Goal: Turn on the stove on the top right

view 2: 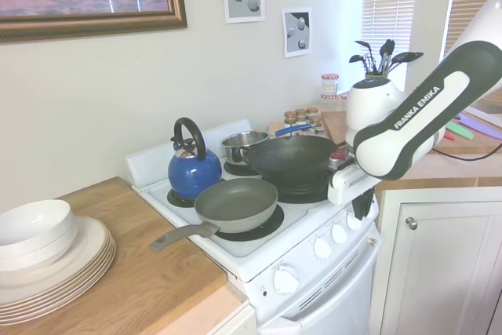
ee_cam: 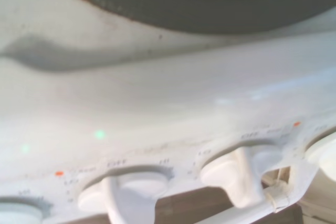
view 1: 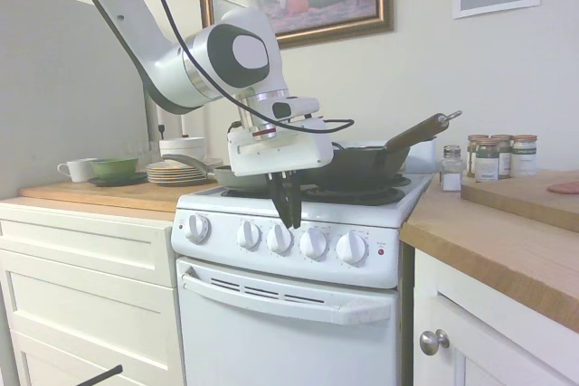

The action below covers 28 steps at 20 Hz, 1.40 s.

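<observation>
The stove point(view 1: 285, 332) is a small white range with five round white knobs along its front; the middle knob point(view 1: 280, 239) sits just under my gripper point(view 1: 289, 223). A tiny red light point(view 1: 380, 251) shows at the panel's right end. The gripper points down in front of the stove's front edge, its two dark fingers nearly together with nothing between them. In the second exterior view the gripper point(view 2: 362, 216) hangs above the right-hand knobs point(view 2: 339, 233). Close up and blurred, the wrist view shows four knobs point(ee_cam: 236, 174) below a dark rim.
On the burners stand a black wok point(view 1: 362, 164), a grey frying pan point(view 2: 235, 203), a blue kettle point(view 2: 194, 170) and a small pot point(view 2: 243, 147). Stacked plates point(view 2: 47, 264) rest on the left counter. Spice jars point(view 1: 493, 158) line the wooden counter point(view 1: 507, 232) on the right.
</observation>
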Tool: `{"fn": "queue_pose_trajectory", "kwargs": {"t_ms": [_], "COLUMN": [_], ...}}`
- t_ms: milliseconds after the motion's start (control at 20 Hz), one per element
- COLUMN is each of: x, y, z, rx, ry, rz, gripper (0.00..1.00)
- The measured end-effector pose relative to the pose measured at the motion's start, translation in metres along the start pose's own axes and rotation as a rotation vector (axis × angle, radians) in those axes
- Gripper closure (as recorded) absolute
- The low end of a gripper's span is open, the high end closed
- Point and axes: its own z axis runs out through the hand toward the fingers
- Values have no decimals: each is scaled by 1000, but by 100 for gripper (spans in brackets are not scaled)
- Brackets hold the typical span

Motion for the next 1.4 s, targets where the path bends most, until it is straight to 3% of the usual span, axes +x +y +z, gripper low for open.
{"fn": "queue_pose_trajectory", "kwargs": {"t_ms": [700, 1400], "x": [15, 33], "y": [-5, -10], "z": [11, 27], "rx": [-29, -36], "ry": [52, 31], "rz": [26, 36], "gripper": [100, 100]}}
